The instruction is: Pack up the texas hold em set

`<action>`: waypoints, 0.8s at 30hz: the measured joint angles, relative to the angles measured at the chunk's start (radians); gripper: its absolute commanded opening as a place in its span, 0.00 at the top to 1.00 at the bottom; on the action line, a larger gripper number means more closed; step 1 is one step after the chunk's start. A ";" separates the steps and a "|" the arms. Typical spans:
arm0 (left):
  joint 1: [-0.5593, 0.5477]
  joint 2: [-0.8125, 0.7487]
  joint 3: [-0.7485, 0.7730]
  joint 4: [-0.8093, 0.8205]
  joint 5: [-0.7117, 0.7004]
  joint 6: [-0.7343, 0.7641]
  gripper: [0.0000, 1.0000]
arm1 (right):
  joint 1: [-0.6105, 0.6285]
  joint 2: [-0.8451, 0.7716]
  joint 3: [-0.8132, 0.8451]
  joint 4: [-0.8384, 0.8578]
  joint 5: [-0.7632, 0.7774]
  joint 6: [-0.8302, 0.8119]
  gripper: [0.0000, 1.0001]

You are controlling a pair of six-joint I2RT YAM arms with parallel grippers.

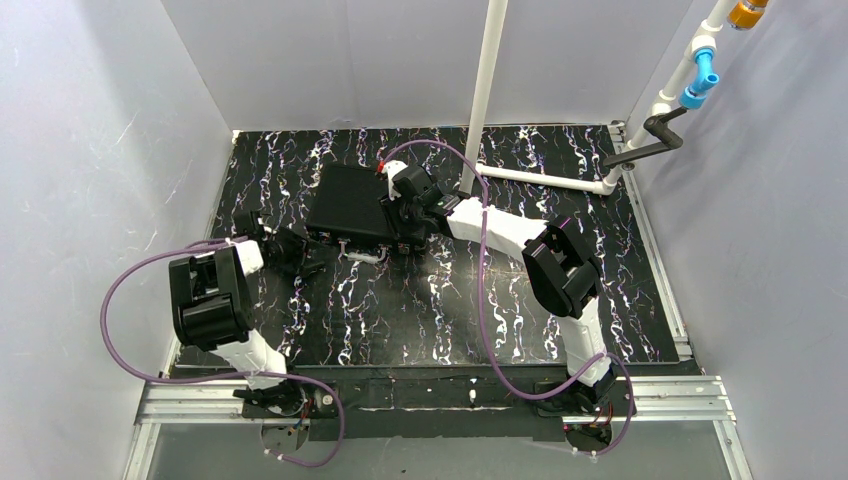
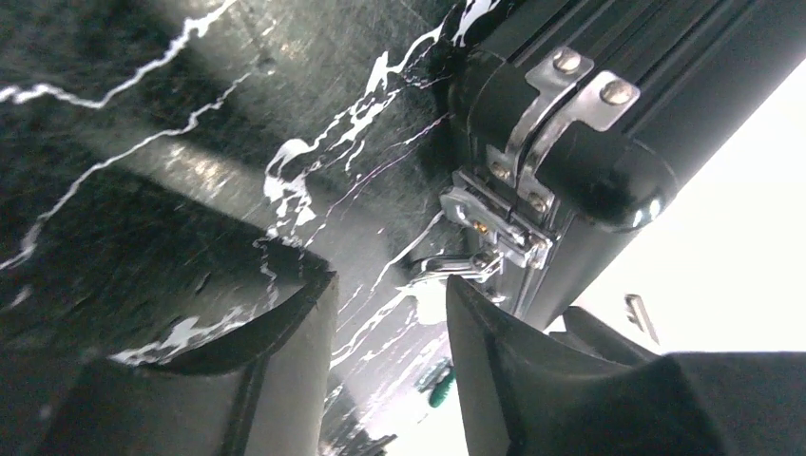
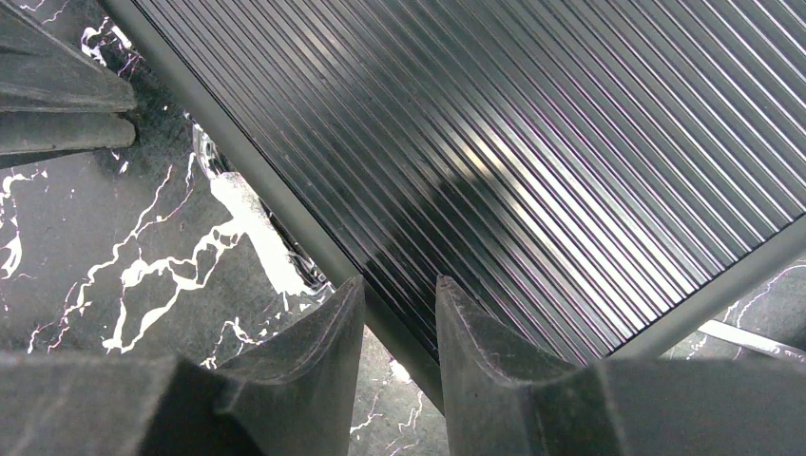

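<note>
The black case (image 1: 350,203) of the texas hold em set lies shut on the marbled table, so what it holds is hidden. My left gripper (image 1: 298,250) sits low at the case's front left corner. In the left wrist view it (image 2: 390,280) is open with nothing between its fingers. The silver latch (image 2: 485,233) and corner bracket (image 2: 570,90) lie just past its right fingertip. My right gripper (image 1: 402,212) hangs over the case's right edge. In the right wrist view its jaws (image 3: 399,282) stand apart, astride the rim of the ribbed lid (image 3: 532,142).
A white upright pole (image 1: 485,95) and a horizontal white pipe (image 1: 545,178) stand behind the case on the right, with a black clamp (image 1: 650,140) at the far right corner. A green-handled screwdriver (image 2: 439,385) shows far off between the left fingers. Walls close three sides.
</note>
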State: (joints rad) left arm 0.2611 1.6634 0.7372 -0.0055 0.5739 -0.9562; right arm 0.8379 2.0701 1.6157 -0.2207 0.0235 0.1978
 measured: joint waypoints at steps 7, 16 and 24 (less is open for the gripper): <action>-0.010 -0.100 0.010 -0.140 -0.122 0.127 0.49 | 0.000 0.000 0.000 -0.005 0.000 0.000 0.59; -0.150 -0.322 0.023 -0.291 -0.228 0.265 0.45 | 0.000 -0.005 0.006 -0.031 0.012 -0.003 0.57; -0.390 -0.472 0.121 -0.389 -0.288 0.366 0.38 | -0.002 -0.084 -0.033 -0.183 0.052 -0.006 0.48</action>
State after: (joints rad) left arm -0.1291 1.1915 0.8577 -0.3946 0.2863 -0.5900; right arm 0.8364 1.9858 1.5826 -0.4042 0.0753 0.1917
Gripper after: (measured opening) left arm 0.610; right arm 0.473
